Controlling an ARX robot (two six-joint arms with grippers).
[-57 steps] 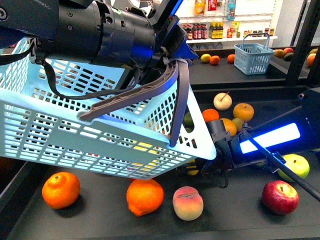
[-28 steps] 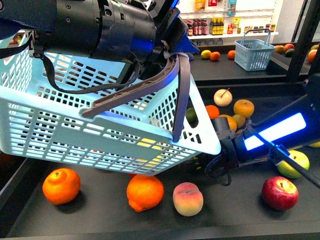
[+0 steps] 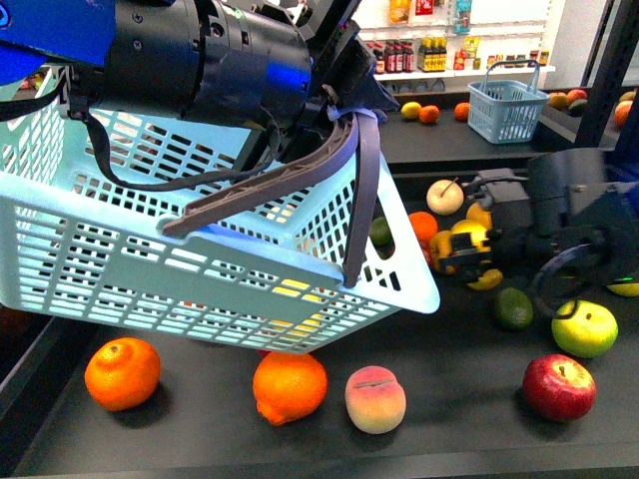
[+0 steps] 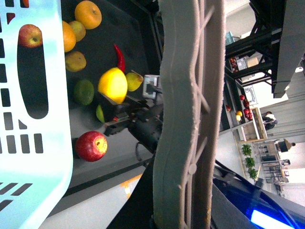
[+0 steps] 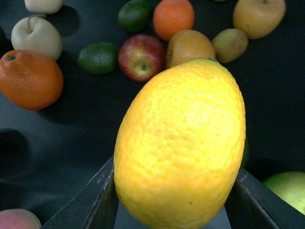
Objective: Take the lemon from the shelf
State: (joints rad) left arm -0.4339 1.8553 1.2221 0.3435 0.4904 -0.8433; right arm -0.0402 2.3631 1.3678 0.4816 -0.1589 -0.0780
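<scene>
Right gripper (image 5: 176,205): jaws are clamped on the lemon (image 5: 181,143). I see one dark finger (image 5: 88,210) on each side of the fruit's lower half, and the skin is bright yellow and pitted. I have the lemon held up over the shelf (image 3: 449,429), not resting on the dark tray. In the front view it sits just right of the low corner of the basket (image 3: 120,249), apart from it.

Under the lemon, in the right wrist view, loose fruit lies on the tray: a red apple (image 5: 141,57), a lime (image 5: 98,57), an orange (image 5: 29,78) and a pale apple (image 5: 36,36).

Left gripper (image 3: 349,90): jaws are closed on the grey basket handle (image 3: 300,170). The handle fills the middle of the left wrist view, so I can't see the fingertips there. The light blue basket hangs tilted from it, right corner lowest, clear of the tray.

Front edge of the tray, left to right: an orange (image 3: 122,374), a second orange (image 3: 290,387), a peach (image 3: 375,399) and another red apple (image 3: 559,387), all apart from each other. A green apple (image 3: 584,327) and a dark green fruit (image 3: 513,308) sit near the right arm. A red chilli (image 4: 120,57) lies beside the fruit pile. A small blue basket (image 3: 507,110) stands on the far tray.
</scene>
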